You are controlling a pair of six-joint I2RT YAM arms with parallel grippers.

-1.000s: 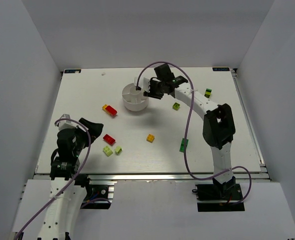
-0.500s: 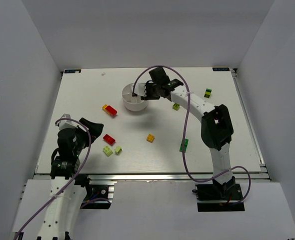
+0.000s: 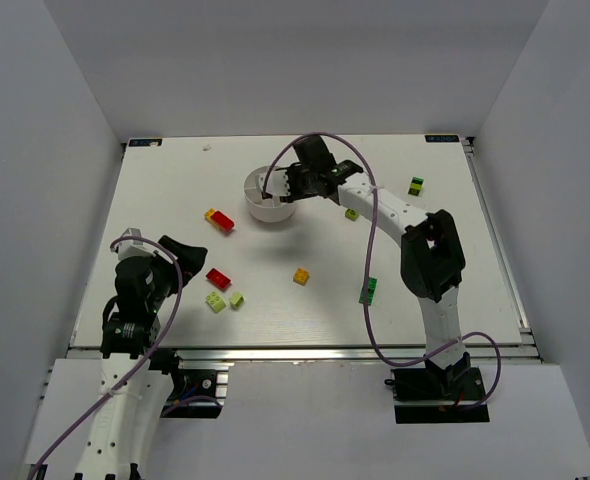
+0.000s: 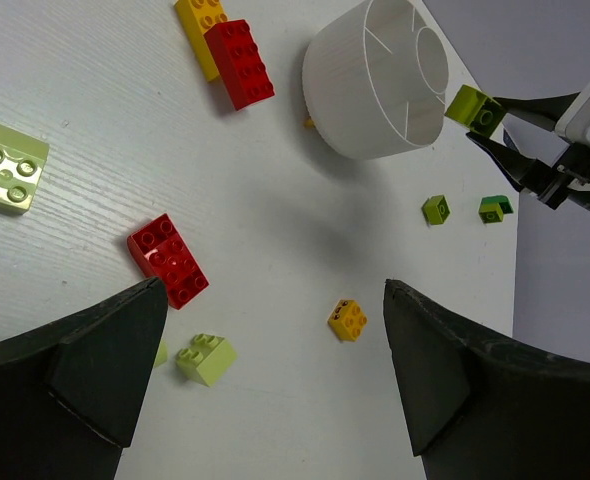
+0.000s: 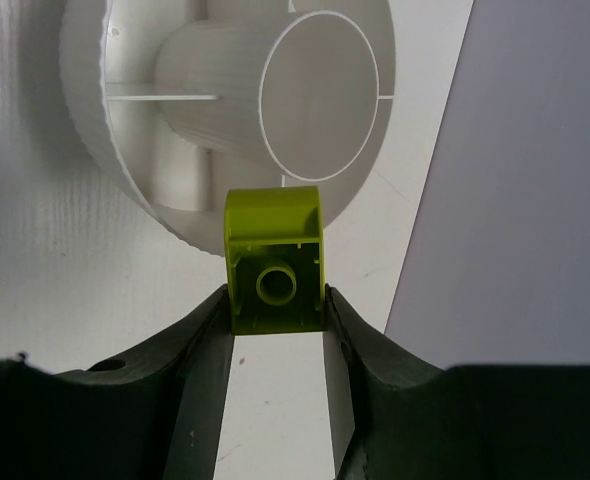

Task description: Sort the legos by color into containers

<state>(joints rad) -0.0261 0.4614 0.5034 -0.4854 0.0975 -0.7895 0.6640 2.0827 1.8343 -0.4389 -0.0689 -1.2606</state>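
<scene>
**Brick drop pending: lime brick (image 5: 274,255) at the edge of the dish (image 5: 95,150)**

The right pincer (image 5: 275,310) is clamped on the lime brick across its two flat side walls, with the hollow underside facing the wrist camera. It holds the brick at the white dish's rim, upper centre of the top view. Whether the brick is already over a wedge compartment or just short of the wall, I cannot tell.

The left pincer (image 4: 275,350) stands wide apart and holds nothing, raised at the lower left of the top view.

The other bricks lie loose on the surface (image 3: 445,260):
- A red brick (image 3: 218,277) and two pale lime bricks (image 3: 215,301) are at lower left.
- A red-and-yellow pair (image 3: 219,219) lies left of the dish.
- An orange-yellow brick (image 3: 301,276) is at centre.
- A dark green brick (image 3: 368,290) is right of centre.

These bricks look light, rigid and smooth-sided, so they are likely to skid or twist out of an off-centre pinch. The flat opposite walls are probably the best place to grip, squarely and low, rather than across the studs. Released from rim height, a brick this light may bounce off the thin divider walls.
</scene>
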